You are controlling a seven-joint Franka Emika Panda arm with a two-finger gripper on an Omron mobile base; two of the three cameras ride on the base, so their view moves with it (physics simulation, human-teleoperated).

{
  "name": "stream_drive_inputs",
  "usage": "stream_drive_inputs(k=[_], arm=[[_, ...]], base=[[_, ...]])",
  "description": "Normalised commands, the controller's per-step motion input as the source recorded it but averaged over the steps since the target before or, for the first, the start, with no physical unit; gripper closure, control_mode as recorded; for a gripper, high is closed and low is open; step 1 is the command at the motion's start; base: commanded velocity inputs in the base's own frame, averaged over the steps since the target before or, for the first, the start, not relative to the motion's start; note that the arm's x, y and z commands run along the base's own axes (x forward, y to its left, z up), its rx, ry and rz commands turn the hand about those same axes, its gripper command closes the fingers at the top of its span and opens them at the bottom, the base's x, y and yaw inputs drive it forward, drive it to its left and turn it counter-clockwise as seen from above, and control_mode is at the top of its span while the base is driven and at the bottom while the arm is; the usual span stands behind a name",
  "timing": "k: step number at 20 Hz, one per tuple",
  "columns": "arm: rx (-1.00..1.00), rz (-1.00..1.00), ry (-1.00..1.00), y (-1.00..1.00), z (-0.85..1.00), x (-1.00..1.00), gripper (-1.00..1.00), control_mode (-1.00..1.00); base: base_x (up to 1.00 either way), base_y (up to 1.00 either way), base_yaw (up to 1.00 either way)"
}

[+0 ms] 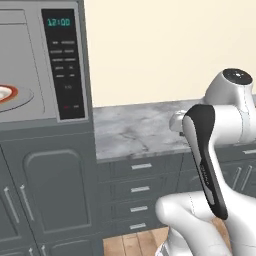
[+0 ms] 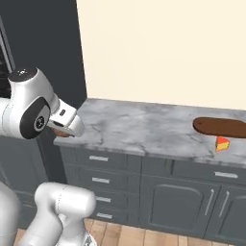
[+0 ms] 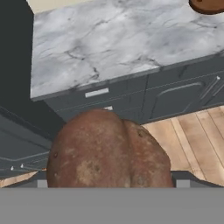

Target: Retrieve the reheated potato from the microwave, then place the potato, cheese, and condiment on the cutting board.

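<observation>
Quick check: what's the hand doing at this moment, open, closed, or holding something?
Hand: closed on the potato, which sits between its fingers close to the hand camera, out over the floor beside the counter.

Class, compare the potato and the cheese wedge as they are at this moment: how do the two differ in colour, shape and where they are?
The potato is a rounded brown lump; the cheese is an orange-yellow wedge with a red side. The potato is off the counter, close before the hand camera, above the floor; the cheese rests on the marble counter beside the cutting board. Neither is on the board.
</observation>
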Motion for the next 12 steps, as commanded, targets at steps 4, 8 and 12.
stream_drive_inputs(k=[4, 8, 12], arm=[[0.00, 0.00, 0.00, 0.00, 0.00, 0.00, 1.00, 1.00], [0.00, 0.00, 0.00, 0.00, 0.00, 0.00, 1.00, 1.00], [0.00, 0.00, 0.00, 0.00, 0.00, 0.00, 1.00, 1.00]], base=[[0.39, -0.68, 0.00], [0.33, -0.72, 0.00], [0.29, -0.74, 0.00]])
